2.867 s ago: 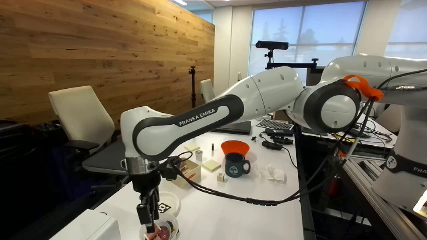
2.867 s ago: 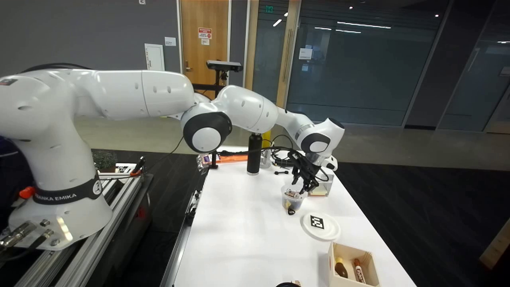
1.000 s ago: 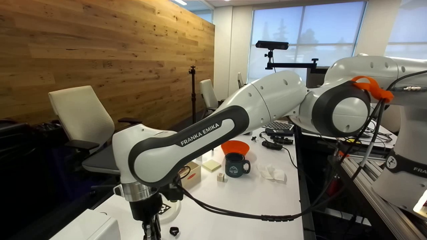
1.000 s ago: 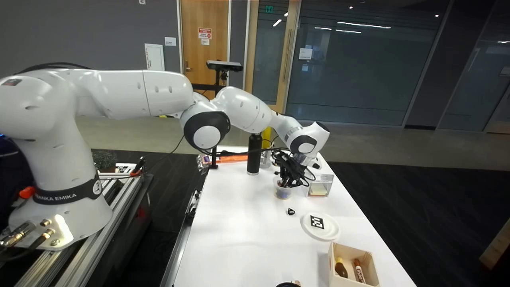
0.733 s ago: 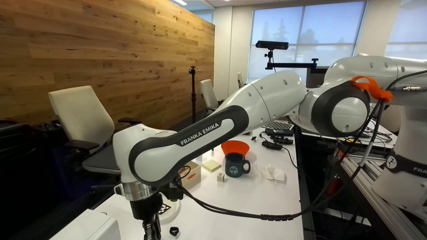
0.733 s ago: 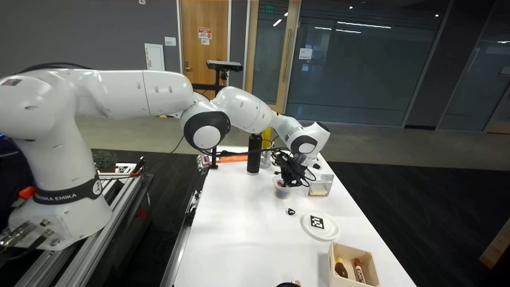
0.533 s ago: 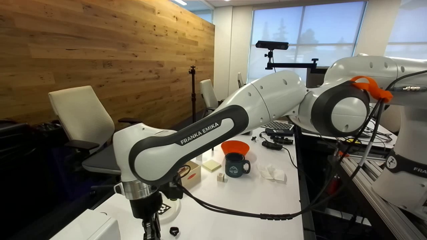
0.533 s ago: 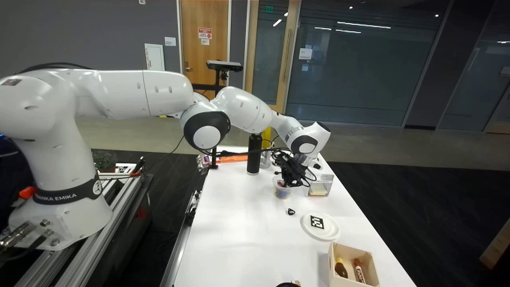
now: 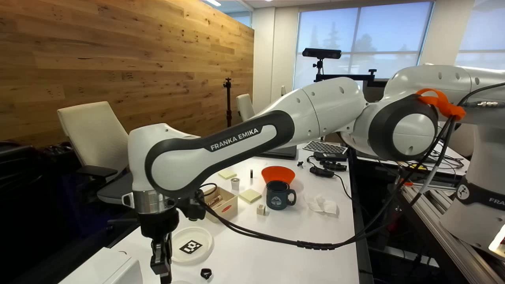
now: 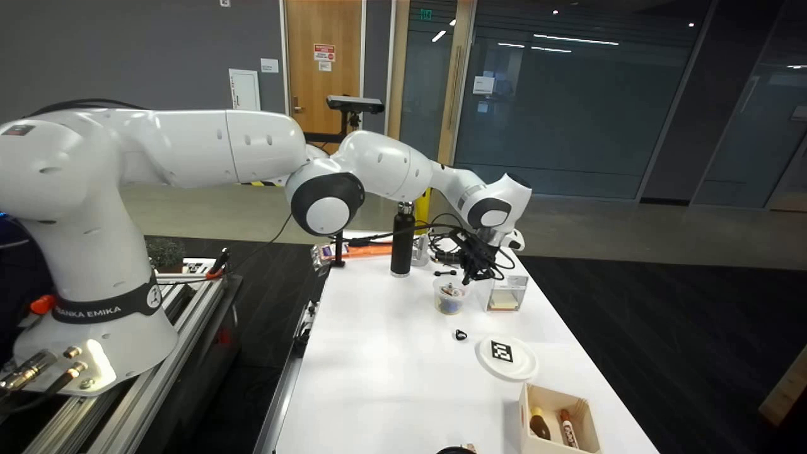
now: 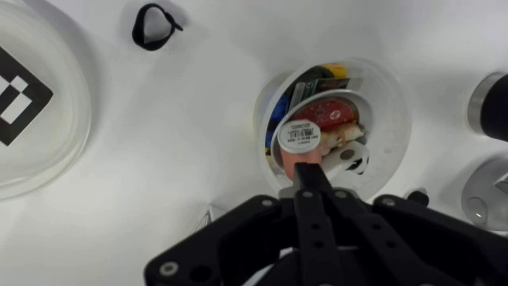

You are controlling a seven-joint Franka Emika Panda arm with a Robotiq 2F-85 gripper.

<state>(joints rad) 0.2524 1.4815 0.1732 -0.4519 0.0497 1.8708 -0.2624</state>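
Near the tub point(image 10: 449, 308) toward the far edge of the table point(image 10: 372, 359) in an exterior view, the gripper point(image 11: 310, 170) is pressed together, empty, and the tub could be tipped by a low swing.

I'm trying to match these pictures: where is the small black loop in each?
In an exterior view: black loop, bottom, left of centre.
In an exterior view: black loop, lower half, right of centre.
In the wrist view: black loop, top, left of centre.
Shared landmark: the white plate with the black-and-white square.
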